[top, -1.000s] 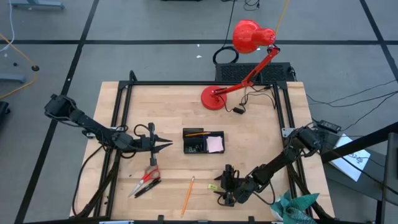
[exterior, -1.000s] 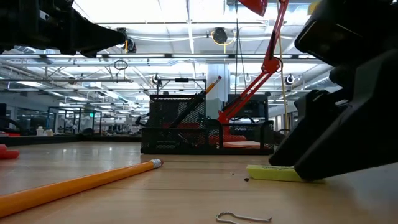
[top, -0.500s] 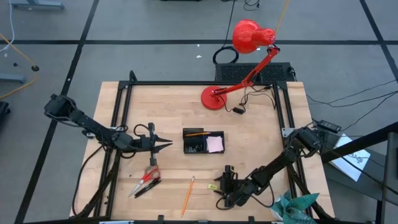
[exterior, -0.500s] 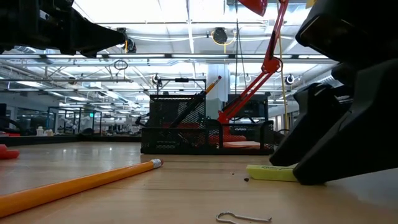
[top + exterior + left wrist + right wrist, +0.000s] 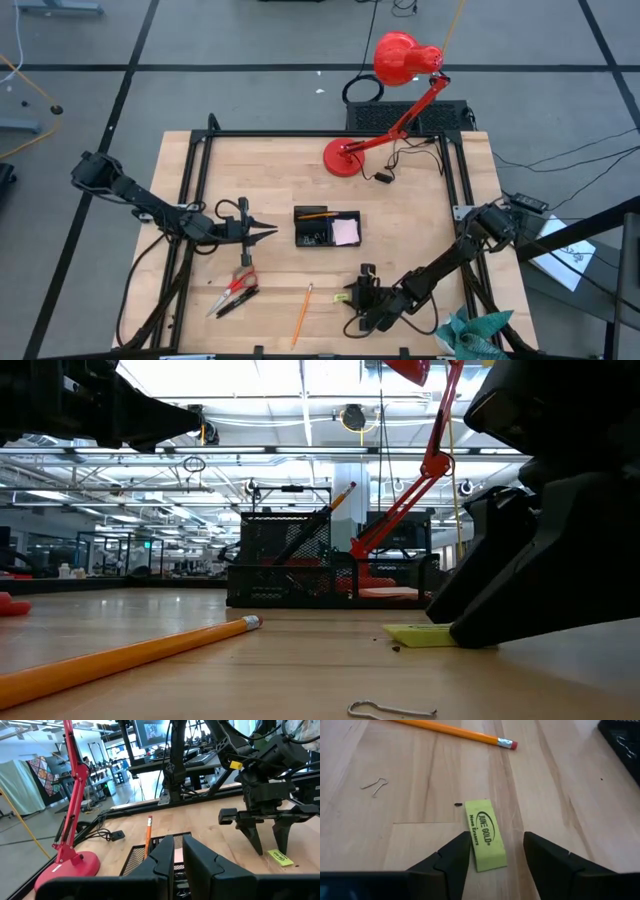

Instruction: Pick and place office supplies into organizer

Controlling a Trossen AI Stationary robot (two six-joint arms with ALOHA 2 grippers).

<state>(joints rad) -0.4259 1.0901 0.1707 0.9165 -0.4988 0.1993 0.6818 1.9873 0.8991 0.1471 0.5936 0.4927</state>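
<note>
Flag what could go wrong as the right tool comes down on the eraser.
1. The eraser lies skewed between the right tool's open fingers, nearer one finger; closing may twist or squeeze it out.
2. It lies flat on the table, so fingertips may scrape the wood.
3. The pencil lies nearby and could get nudged.

The table is pale wood with a smooth, faintly grained top, framed in black metal. The yellow-green eraser looks matt and rubbery — printed in black. The organizer is black mesh, the lamp glossy red, the pencil painted orange.
</note>
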